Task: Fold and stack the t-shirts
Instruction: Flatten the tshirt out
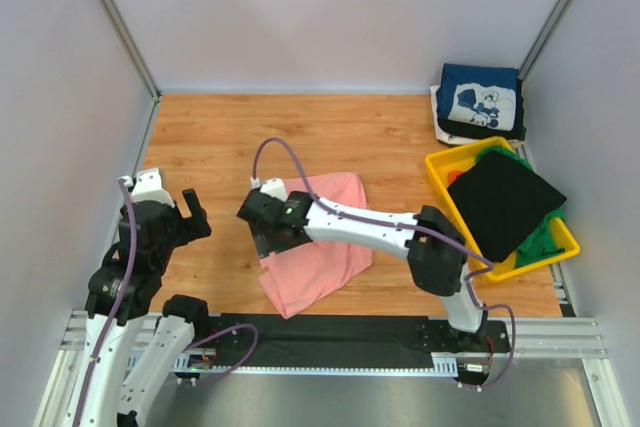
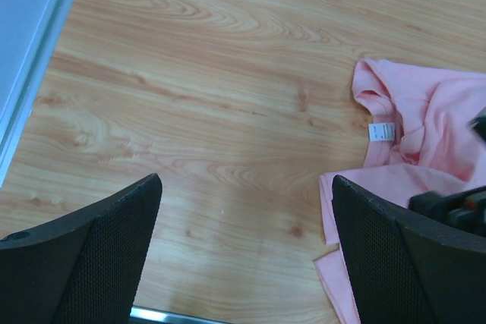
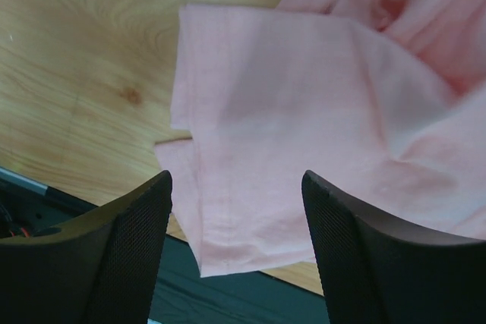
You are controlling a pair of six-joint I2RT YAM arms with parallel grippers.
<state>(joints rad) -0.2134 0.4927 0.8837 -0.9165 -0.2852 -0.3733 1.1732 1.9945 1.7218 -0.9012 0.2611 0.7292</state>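
Currently, the pink shirt [image 1: 318,247] lies partly folded and rumpled at the centre of the table [image 1: 330,137], one corner toward 1 o'clock and its near corner toward 7 o'clock, reaching the dark strip [image 1: 350,332] along the table's near edge. In the left wrist view the collar of the pink shirt [image 2: 425,134] faces up with a white label [image 2: 382,131] showing inside it. The right gripper [image 1: 268,232] is positioned over the shirt's 9 o'clock edge, with the arm stretched across the cloth from 4 o'clock. In the right wrist view this gripper [image 3: 235,187] is released: both fingers are spread wide, with a flat folded layer of the pink shirt [image 3: 304,111] between and beyond them and nothing grasped; contact with the cloth cannot be determined. The left gripper [image 1: 190,212] stands at 9 o'clock of the shirt, apart from it. In its own view this gripper [image 2: 244,187] is also released, fingers wide apart over bare wood, with the shirt's edge just beside the right-hand finger. At 2 o'clock, in the far right corner, a navy shirt [image 1: 480,97] with a white print tops a small stack. At 3 o'clock a yellow bin [image 1: 440,169] holds a black shirt [image 1: 505,202] lying over a green shirt [image 1: 545,242].
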